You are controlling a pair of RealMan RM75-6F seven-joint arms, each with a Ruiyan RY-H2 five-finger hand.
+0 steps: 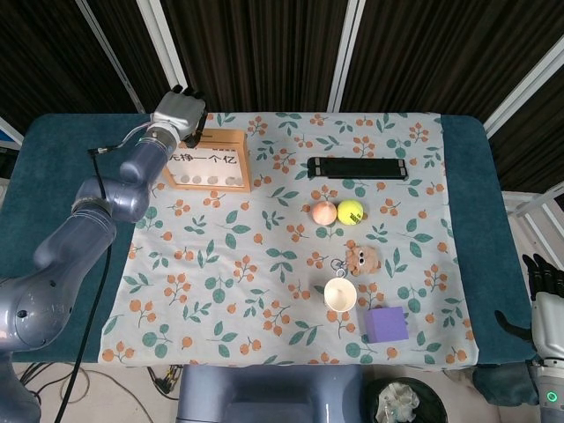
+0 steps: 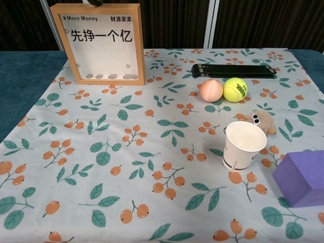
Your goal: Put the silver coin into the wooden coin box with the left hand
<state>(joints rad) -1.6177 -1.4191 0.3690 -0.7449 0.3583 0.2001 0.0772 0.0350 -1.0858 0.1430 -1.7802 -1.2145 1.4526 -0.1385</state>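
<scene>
The wooden coin box (image 1: 208, 159) stands upright at the table's back left, with a white printed face and several coins lying along its bottom (image 2: 111, 77). My left hand (image 1: 180, 109) hovers over the box's top edge near its left end, fingers pointing mostly forward and only partly down. In the chest view only a dark fingertip (image 2: 96, 2) shows above the frame (image 2: 96, 43). No silver coin is visible in the fingers; whether one is pinched there cannot be told. My right hand (image 1: 545, 298) hangs off the table's right edge, holding nothing.
On the floral cloth (image 1: 264, 264) lie a black flat bar (image 1: 357, 166), a peach (image 1: 324, 211), a tennis ball (image 1: 350, 211), a fuzzy keychain toy (image 1: 359, 257), a paper cup (image 1: 339, 294) and a purple block (image 1: 386, 324).
</scene>
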